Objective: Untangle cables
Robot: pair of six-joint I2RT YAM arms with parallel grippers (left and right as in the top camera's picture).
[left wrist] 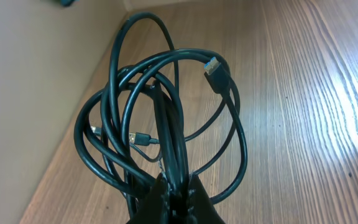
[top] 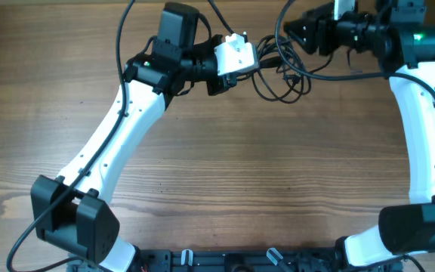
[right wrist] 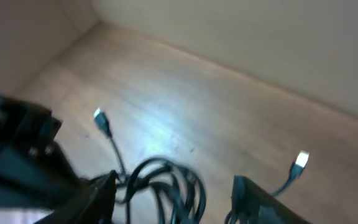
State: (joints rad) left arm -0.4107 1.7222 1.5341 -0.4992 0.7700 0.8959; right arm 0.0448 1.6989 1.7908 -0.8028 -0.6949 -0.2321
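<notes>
The cables (top: 282, 81) are a tangle of thin black loops at the table's far middle. My left gripper (top: 254, 66) is shut on several strands of the bundle (left wrist: 166, 124) and the loops fan out ahead of its fingers (left wrist: 178, 185). A blue-tipped USB plug (left wrist: 212, 67) and two small silver plugs (left wrist: 135, 138) show among the loops. My right gripper (top: 291, 32) is open just right of the bundle. In the blurred right wrist view its fingers (right wrist: 173, 186) stand wide apart with cable loops (right wrist: 166, 180) between them, not gripped. Two silver-tipped plugs (right wrist: 102, 118) (right wrist: 300, 160) lie beyond.
A beige wall (left wrist: 36, 81) runs along the table's far edge, close behind the cables. The wooden tabletop (top: 263, 166) stretches toward the front. Thicker arm cables (top: 331, 74) hang near the right gripper.
</notes>
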